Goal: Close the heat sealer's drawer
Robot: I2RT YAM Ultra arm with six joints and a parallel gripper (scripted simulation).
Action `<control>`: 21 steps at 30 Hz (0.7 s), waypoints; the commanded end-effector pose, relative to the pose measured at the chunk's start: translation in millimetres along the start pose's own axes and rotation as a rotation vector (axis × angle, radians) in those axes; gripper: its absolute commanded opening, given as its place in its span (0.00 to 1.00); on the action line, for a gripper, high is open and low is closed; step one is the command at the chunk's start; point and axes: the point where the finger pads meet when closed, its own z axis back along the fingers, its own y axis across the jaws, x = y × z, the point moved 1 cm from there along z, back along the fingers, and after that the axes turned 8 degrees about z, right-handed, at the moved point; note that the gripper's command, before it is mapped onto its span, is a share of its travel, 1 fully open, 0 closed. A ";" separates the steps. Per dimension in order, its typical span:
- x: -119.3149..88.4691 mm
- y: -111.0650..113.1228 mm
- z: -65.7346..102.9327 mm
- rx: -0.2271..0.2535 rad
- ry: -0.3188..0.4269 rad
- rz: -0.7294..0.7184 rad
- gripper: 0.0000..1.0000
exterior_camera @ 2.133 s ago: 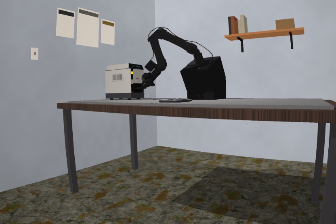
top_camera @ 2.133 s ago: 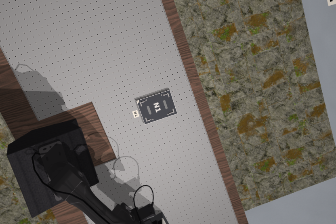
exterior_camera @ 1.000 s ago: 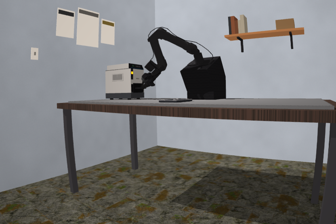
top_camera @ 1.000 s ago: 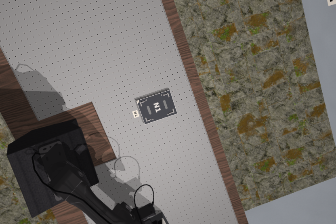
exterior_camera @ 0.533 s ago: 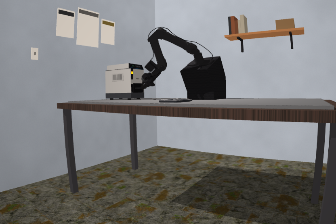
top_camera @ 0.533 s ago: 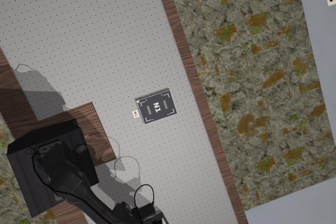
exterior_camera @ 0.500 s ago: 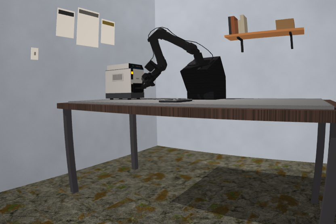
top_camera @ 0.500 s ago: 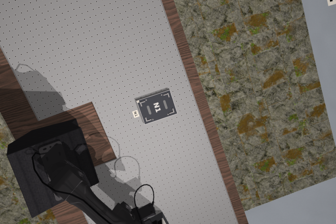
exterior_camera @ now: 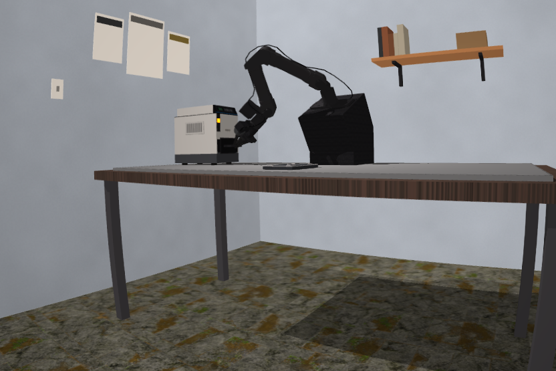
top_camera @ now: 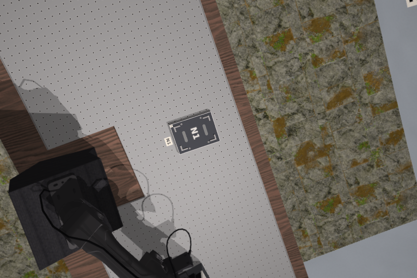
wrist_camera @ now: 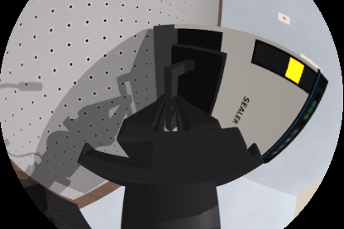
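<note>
The beige heat sealer (exterior_camera: 196, 133) (wrist_camera: 238, 73) stands at the far left end of the table. Its light (exterior_camera: 218, 120) (wrist_camera: 294, 69) shows amber. The dark drawer front (wrist_camera: 201, 73) sits in against the sealer's face; the plate, seal sheet and sealing frame are hidden inside. My gripper (exterior_camera: 236, 141) (wrist_camera: 170, 97) is at the drawer front, shut on the drawer's dark handle (wrist_camera: 178, 69). In the overhead view only the arm shows at the bottom edge; the sealer is out of frame.
A dark flat nest marked N1 (top_camera: 195, 131) (exterior_camera: 289, 166) lies on the perforated mat (top_camera: 118, 49) mid-table. The arm's black base box (top_camera: 36, 221) (exterior_camera: 337, 133) stands behind it. The table's wooden edge (top_camera: 235, 76) runs along the right.
</note>
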 end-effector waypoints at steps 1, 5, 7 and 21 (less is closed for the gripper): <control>-6.5 -7.0 -7.9 -0.019 0.028 -0.016 0.00; -6.5 -7.0 -7.9 -0.019 0.028 -0.016 0.00; -6.5 -7.0 -7.9 -0.019 0.028 -0.016 0.00; -0.5 -21.3 -4.8 -0.056 0.012 -0.014 0.30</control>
